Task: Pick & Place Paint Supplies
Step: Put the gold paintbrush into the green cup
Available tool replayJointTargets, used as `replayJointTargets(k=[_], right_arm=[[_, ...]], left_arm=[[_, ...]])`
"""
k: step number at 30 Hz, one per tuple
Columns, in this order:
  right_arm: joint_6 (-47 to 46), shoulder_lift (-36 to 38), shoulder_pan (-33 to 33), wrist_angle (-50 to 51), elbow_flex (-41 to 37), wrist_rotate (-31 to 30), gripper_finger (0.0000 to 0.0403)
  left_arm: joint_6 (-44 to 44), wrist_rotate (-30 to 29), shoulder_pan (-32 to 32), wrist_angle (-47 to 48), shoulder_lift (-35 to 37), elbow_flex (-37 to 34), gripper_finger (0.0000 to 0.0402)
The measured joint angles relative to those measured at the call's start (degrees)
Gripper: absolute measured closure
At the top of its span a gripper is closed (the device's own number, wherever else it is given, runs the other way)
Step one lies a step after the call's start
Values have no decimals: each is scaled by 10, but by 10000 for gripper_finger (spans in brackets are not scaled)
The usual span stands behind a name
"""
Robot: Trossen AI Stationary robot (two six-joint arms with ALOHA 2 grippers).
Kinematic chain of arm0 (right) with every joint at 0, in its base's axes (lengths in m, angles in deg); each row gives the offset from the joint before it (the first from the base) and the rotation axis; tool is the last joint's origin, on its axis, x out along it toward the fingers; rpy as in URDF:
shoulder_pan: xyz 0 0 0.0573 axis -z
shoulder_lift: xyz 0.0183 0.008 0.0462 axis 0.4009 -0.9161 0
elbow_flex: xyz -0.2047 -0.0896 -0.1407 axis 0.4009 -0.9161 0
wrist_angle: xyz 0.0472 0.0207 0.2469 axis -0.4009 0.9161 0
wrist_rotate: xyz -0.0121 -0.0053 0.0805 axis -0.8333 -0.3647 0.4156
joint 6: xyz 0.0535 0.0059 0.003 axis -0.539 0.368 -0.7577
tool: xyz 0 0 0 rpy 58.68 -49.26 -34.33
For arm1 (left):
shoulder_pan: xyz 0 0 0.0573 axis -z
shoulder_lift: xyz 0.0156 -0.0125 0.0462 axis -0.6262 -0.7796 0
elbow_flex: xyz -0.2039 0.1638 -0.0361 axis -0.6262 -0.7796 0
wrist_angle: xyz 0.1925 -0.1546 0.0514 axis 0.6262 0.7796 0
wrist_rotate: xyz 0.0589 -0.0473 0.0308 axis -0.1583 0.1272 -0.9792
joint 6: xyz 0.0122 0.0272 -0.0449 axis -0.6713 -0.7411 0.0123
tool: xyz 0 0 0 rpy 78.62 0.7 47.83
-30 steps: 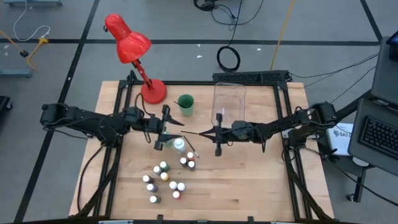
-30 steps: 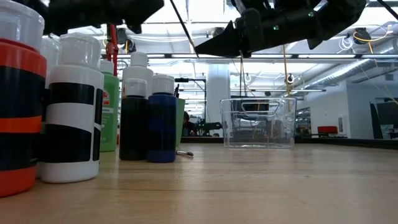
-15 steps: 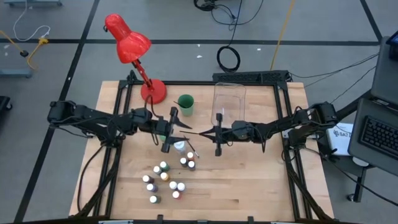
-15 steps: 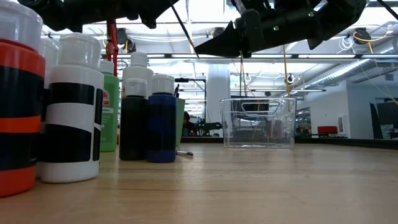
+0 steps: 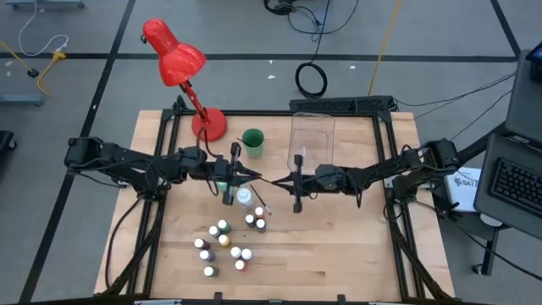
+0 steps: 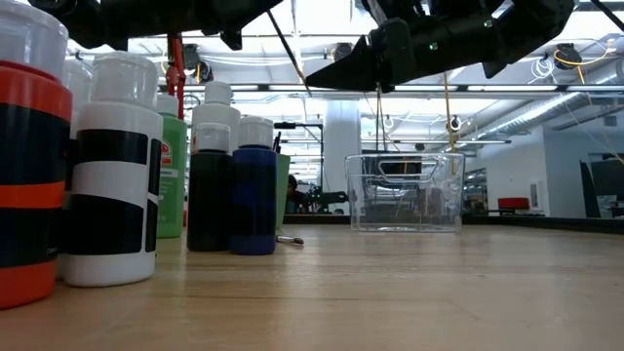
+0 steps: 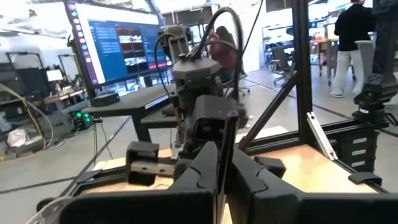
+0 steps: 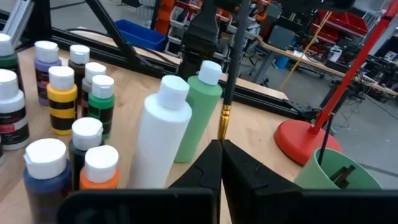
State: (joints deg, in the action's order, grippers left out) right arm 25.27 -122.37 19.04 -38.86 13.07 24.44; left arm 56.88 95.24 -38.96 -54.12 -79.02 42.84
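Gripping, high view: your left gripper [image 5: 240, 175] and right gripper [image 5: 284, 181] both clamp one brush [image 5: 264, 180], above the table near the bottles [image 5: 244, 197]; pulling either arm away could bend or snap it.
Low view: the brush [image 6: 283, 39] hangs above the bottles [image 6: 234, 185]; if it drops, it could topple them.
Left wrist: fingers [image 7: 202, 171] closed on the brush [image 7: 224, 143].
Right wrist: fingers [image 8: 208, 165] closed on the brush [image 8: 227, 93]; opening both grippers drops it.

Beside the pale, matt wooden tabletop [image 5: 339, 246] stand glossy plastic paint bottles [image 8: 87, 124], a clear plastic bin [image 6: 405, 191], a shiny red lamp [image 5: 174, 55] and matt black metal frame rails [image 5: 339, 113].
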Motion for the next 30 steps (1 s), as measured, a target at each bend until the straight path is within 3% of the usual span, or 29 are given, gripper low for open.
replayJointTargets(k=[5,9,13,20,26,30], right_arm=[[2,0,-1,19,0,4,399],[-2,0,-18,81,0,-3,371],[-60,0,-48,157,0,-28,328],[-89,0,-111,208,-1,3,281],[-85,1,-144,164,-40,0,280],[-59,1,-149,92,-84,0,286]], left_arm=[[7,-24,0,2,0,0,398],[-20,-76,-2,29,14,13,399],[-50,-172,-2,135,45,56,400],[-37,-312,-19,325,63,129,400],[-6,-313,-80,327,30,114,401],[13,-269,-121,302,-9,99,401]])
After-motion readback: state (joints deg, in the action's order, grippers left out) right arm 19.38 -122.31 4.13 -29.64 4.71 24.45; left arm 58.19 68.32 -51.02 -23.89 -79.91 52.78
